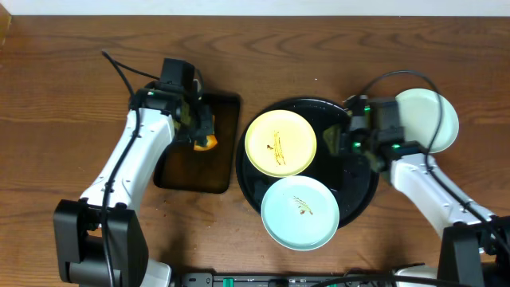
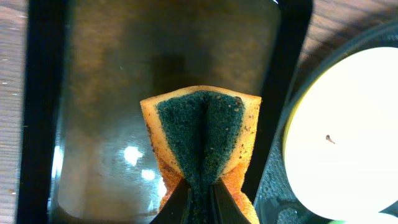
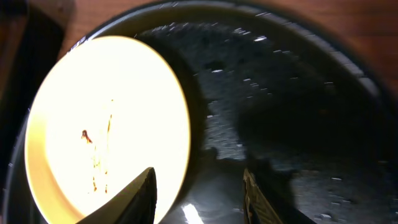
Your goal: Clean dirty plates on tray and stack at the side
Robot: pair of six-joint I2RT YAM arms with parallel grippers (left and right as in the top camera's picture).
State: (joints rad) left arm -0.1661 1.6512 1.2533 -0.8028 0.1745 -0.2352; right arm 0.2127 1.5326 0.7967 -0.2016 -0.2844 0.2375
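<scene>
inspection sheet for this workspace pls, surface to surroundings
surface: brown wood-grain tabletop
job's things: round black tray holds a smeared yellow plate and a smeared mint plate overhanging its near rim; third pale plate on the table right of it, partly behind the arm
clutter: rectangular tray left of the round one
pincers: left pincer shut on sponge over the rectangular tray; right pincer open, empty, over the round tray
cables: left cable arcs off the left arm; right cable loops above the right arm
surroundings: pale strip along the far edge
</scene>
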